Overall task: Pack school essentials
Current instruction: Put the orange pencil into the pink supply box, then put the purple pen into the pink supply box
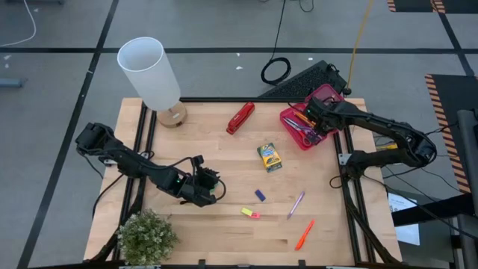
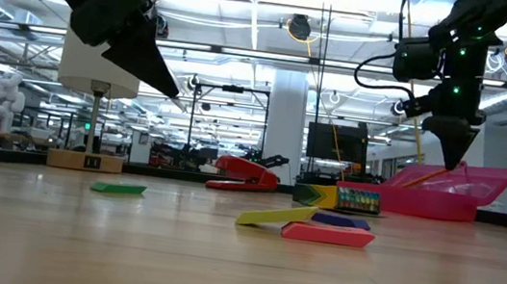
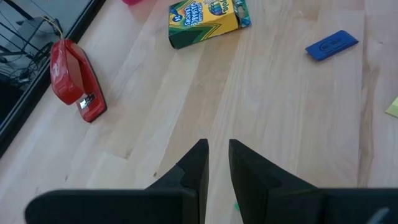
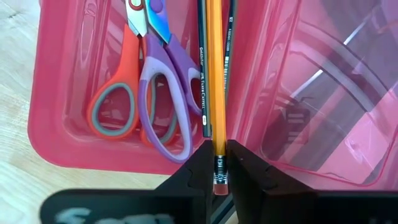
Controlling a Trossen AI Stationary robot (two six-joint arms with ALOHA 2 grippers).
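- The right pincer (image 4: pixel 219 163) hangs over the pink box (image 1: pixel 326 98) at the desk's far right corner, clamped on the eraser end of a yellow pencil (image 4: pixel 215 74). It holds the pencil lengthwise above the tray, probably so that it drops in beside the two dark pencils (image 4: pixel 203 68).
- The red-handled scissors (image 4: pixel 117 93) and purple-handled scissors (image 4: pixel 163 87) already lie side by side in the same tray, handles toward the camera, which leaves a strip for the thin items.
- The left pincer (image 3: pixel 216 163) hovers over a green eraser on the left half of the desk (image 1: pixel 216 149), its fingers nearly together and gripping nothing; it seems to be waiting.
- Still to be packed, spread over the middle and near side of the desk: the crayon box (image 1: pixel 269 157), a blue eraser (image 1: pixel 260 195), green, yellow and pink erasers (image 1: pixel 251 214), a purple pen (image 1: pixel 296 204) and an orange marker (image 1: pixel 304 234).
- The red stapler (image 1: pixel 240 117) lies near the lamp (image 1: pixel 153 75), apart from the loose stationery.
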